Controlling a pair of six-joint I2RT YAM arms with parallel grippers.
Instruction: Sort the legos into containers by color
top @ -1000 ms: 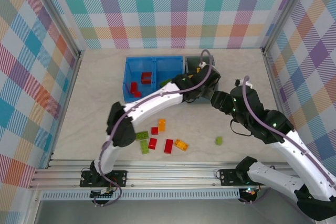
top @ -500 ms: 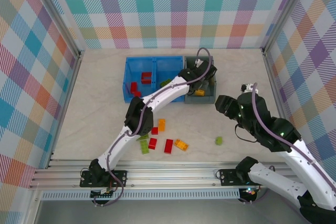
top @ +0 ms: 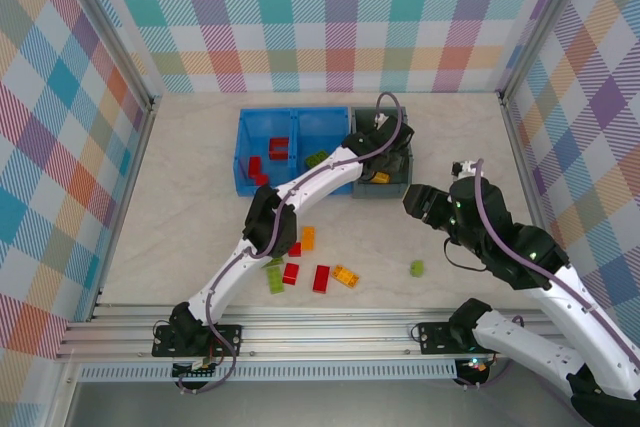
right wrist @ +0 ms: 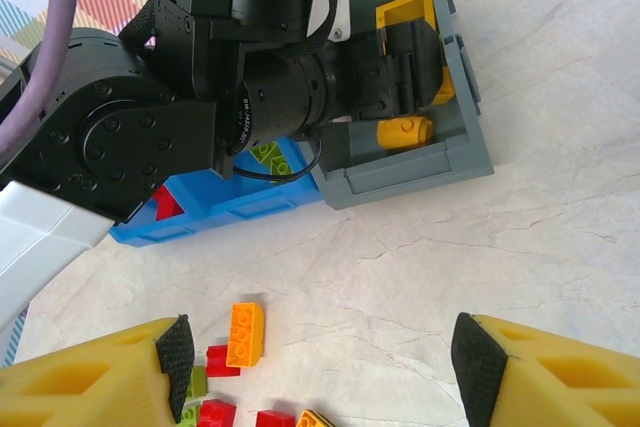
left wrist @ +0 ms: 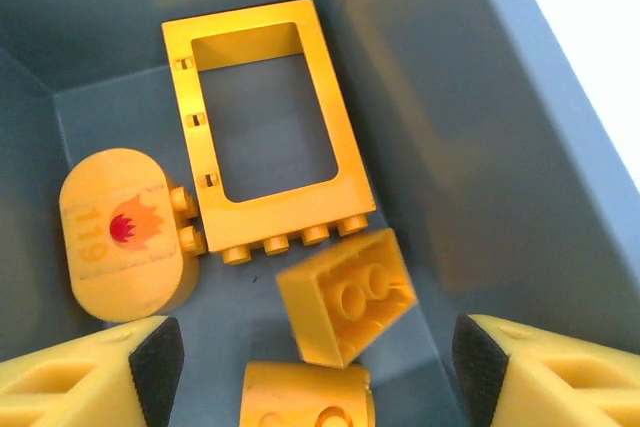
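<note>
- Left hand (left wrist: 315,359) open over the grey bin (left wrist: 520,97); yellow brick (left wrist: 345,297) lies inside, drop seems done.
- Right hand (right wrist: 320,367) open, empty; next it must grasp an orange brick (right wrist: 246,333) on the bench (right wrist: 450,277).

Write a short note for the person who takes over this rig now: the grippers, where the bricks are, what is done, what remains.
Left gripper: open, empty, over the grey bin.
Right gripper: open, empty, over the table.
Done: yellow frame and other yellow pieces in the grey bin; red bricks in the blue bin left compartment, green brick in the right.
Left: loose bricks, red, orange and green, on the table; lone green brick nearer the right arm.
</note>
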